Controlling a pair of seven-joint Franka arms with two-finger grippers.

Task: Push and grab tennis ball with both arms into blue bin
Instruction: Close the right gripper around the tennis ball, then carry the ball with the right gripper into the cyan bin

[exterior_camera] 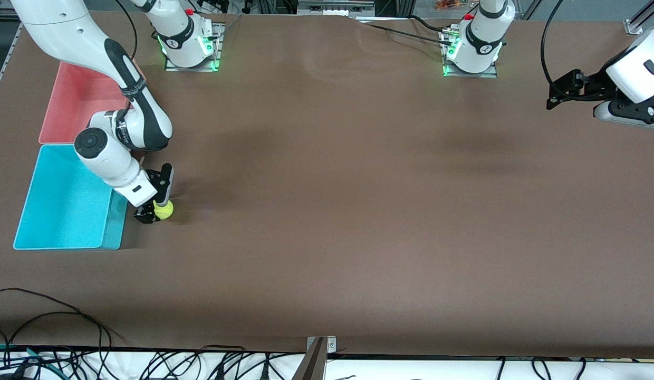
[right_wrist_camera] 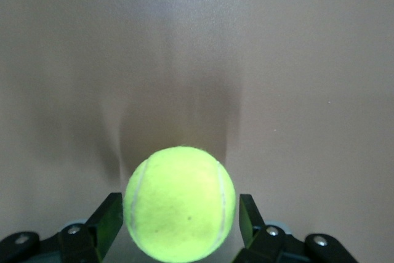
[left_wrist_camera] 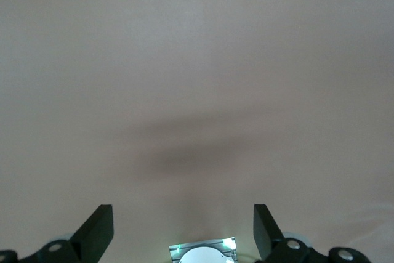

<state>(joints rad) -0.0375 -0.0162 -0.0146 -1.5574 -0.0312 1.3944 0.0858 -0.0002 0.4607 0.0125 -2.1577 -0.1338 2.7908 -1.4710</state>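
Right gripper (exterior_camera: 154, 211) down at the surface (exterior_camera: 358, 211), fingers (right_wrist_camera: 108, 220) on either side of the tennis ball (exterior_camera: 164, 209) and touching it — ball sits on the surface just beside the blue bin (exterior_camera: 63, 200), toward the right arm's end. Pink bin (exterior_camera: 79, 103) farther from the camera. Left gripper (left_wrist_camera: 183, 229) waits raised over bare surface at its own end, fingers wide.
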